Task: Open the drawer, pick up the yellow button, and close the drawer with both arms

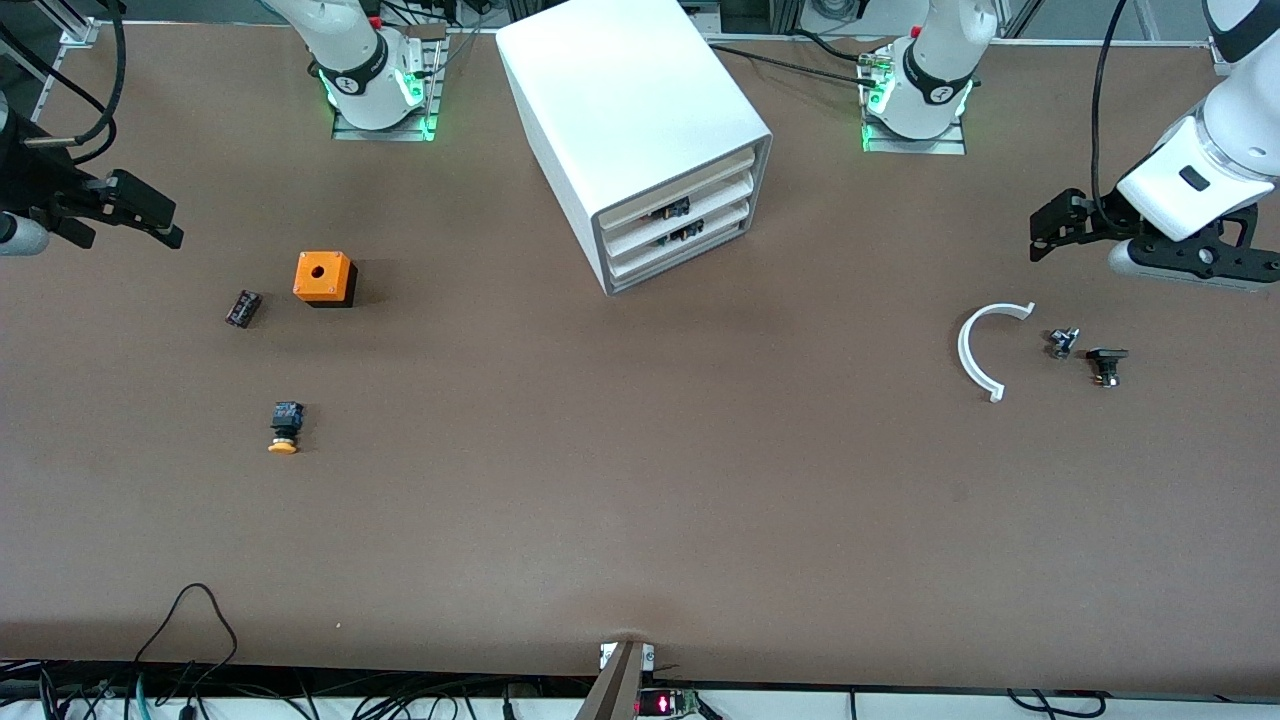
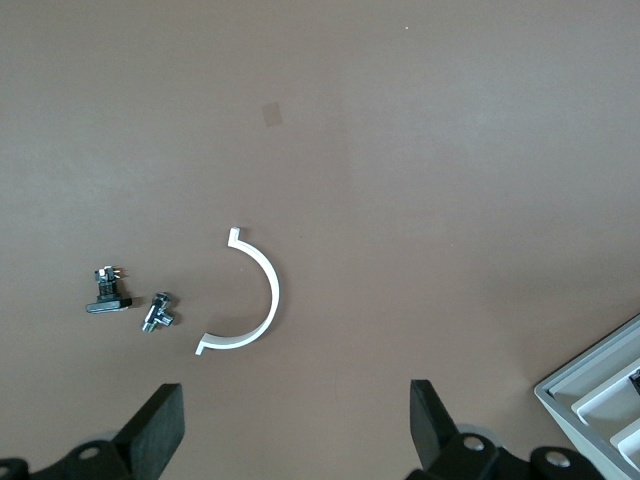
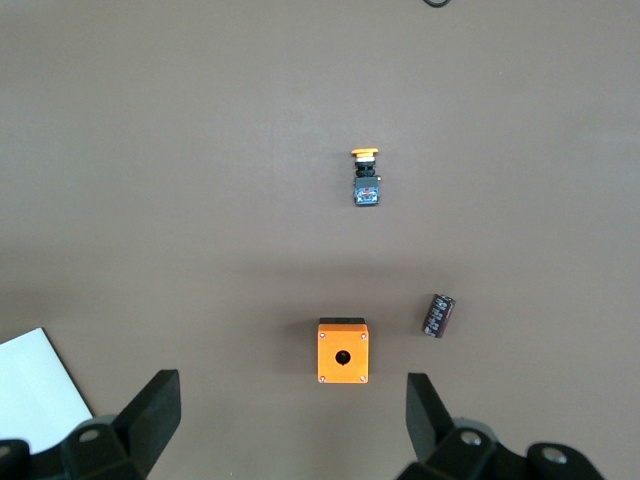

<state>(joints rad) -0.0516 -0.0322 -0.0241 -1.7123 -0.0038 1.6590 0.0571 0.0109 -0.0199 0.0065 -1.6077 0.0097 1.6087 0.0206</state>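
Note:
The white cabinet (image 1: 640, 120) stands between the two arm bases, and its uppermost drawer (image 1: 700, 178) sits pushed in, level with the lower ones. The button (image 1: 285, 426) lies on its side on the bare table toward the right arm's end, orange-yellow cap toward the front camera. It also shows in the right wrist view, button (image 3: 367, 180). My right gripper (image 1: 165, 222) hangs open over that end of the table, nothing between its fingers (image 3: 150, 412). My left gripper (image 1: 1042, 232) hangs open and empty over the left arm's end.
An orange cube with a hole (image 1: 323, 277) and a small black part (image 1: 243, 308) lie farther from the front camera than the button. A white arc (image 1: 985, 345) and two small dark parts (image 1: 1062, 342) (image 1: 1106, 364) lie beneath the left gripper's end. Cables run along the table's front edge.

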